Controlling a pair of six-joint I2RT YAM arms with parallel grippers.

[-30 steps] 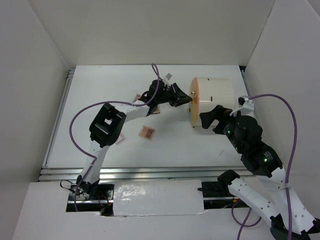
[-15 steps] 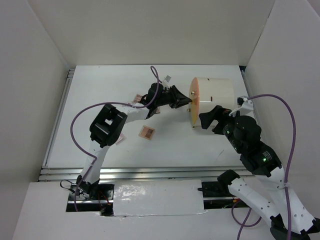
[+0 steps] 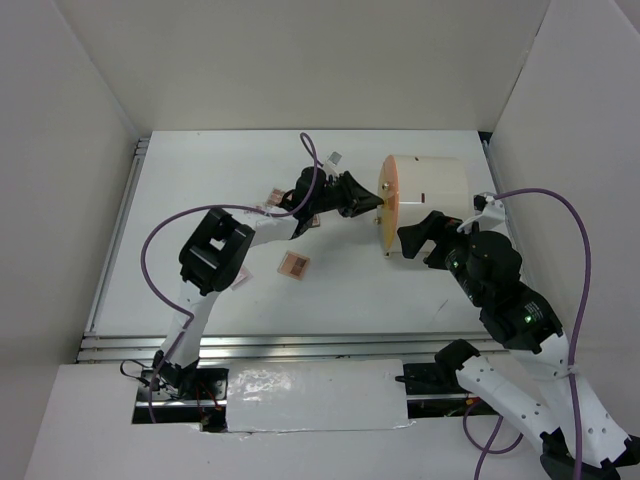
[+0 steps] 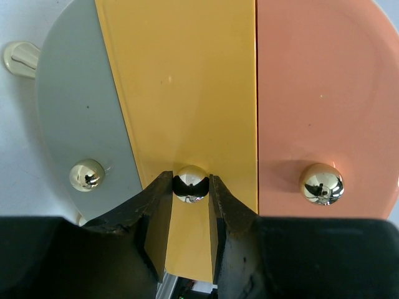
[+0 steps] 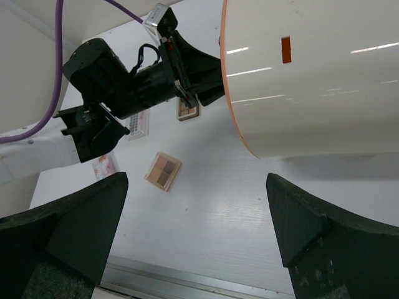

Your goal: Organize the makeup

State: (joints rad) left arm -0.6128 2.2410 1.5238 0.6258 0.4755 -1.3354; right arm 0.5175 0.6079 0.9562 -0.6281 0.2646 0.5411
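The cream cylindrical container (image 3: 425, 195) lies on its side. Its face shows grey, yellow (image 4: 181, 93) and peach drawer fronts, each with a gold knob. My left gripper (image 3: 374, 203) (image 4: 191, 182) is shut on the yellow drawer's knob (image 4: 191, 183). My right gripper (image 3: 424, 240) (image 5: 196, 180) is open and empty, raised beside the container's near side. A brown eyeshadow palette (image 3: 295, 264) (image 5: 164, 171) lies on the table. A second palette (image 5: 187, 107) lies partly under the left arm. White-pink packets (image 3: 272, 195) (image 5: 104, 166) lie near it. No pencil sticks show.
A small packet (image 3: 337, 155) lies at the back, behind the left arm. Another packet (image 3: 240, 282) lies by the left arm's elbow. A metal rail (image 3: 250, 345) runs along the table's near edge. White walls enclose the table on three sides.
My left gripper has shifted very slightly at the container's face. The right arm has barely moved. The makeup lies where it was.
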